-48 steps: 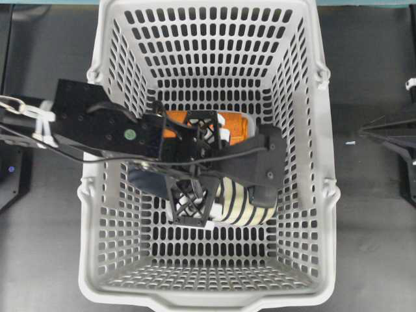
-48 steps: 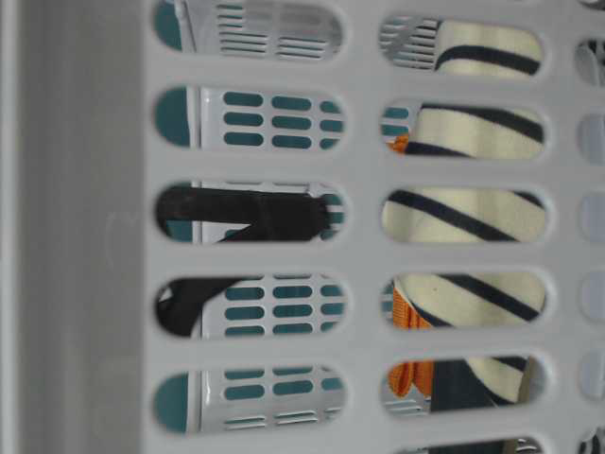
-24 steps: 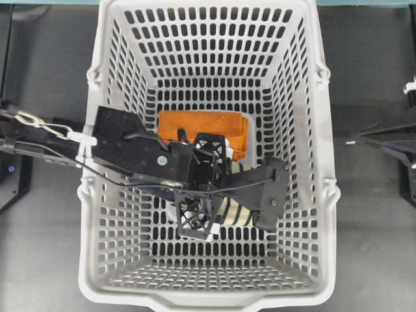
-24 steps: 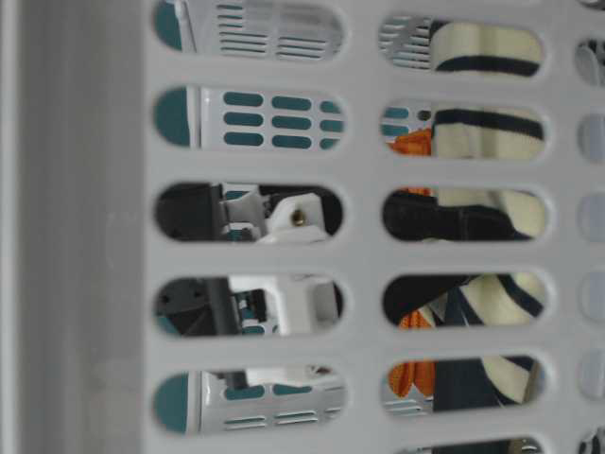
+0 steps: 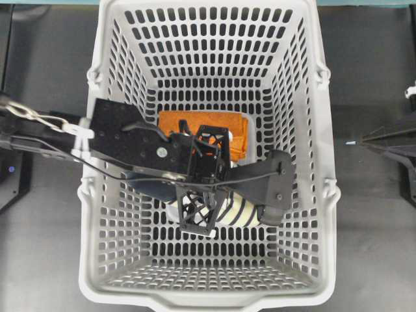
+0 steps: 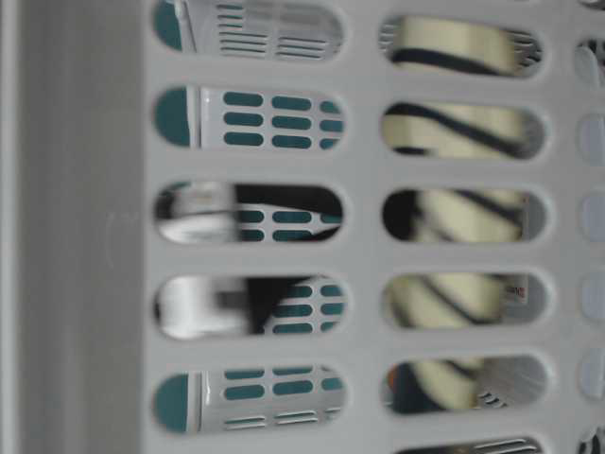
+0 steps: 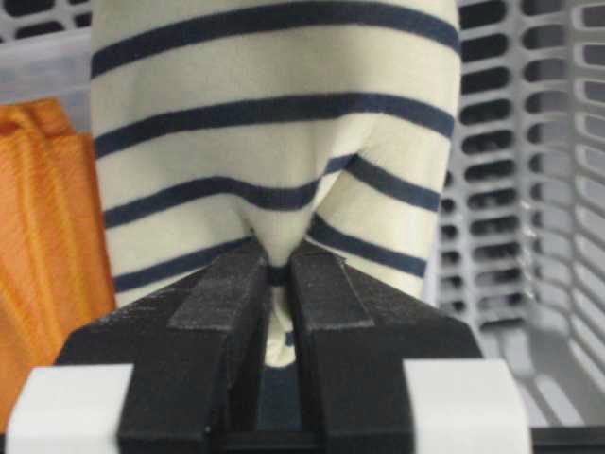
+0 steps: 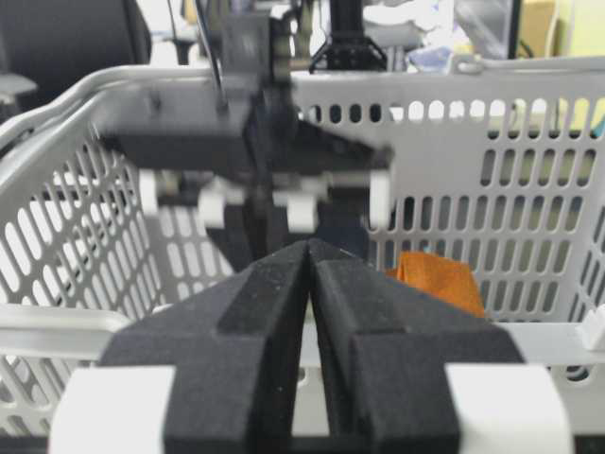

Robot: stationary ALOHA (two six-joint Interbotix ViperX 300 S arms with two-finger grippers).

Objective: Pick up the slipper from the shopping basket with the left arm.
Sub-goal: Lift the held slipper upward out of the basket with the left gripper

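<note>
Left hand (image 7: 277, 284) pinching striped slipper (image 7: 274, 142), lengthwise across basket (image 5: 305, 97)

A dark tabletop (image 5: 45, 58) carries everything. Directly on it sits the big light grey shopping basket (image 5: 311, 149), surrounding the left gripper (image 5: 203, 179) on every side; bare dark surface shows past both basket walls.
</note>
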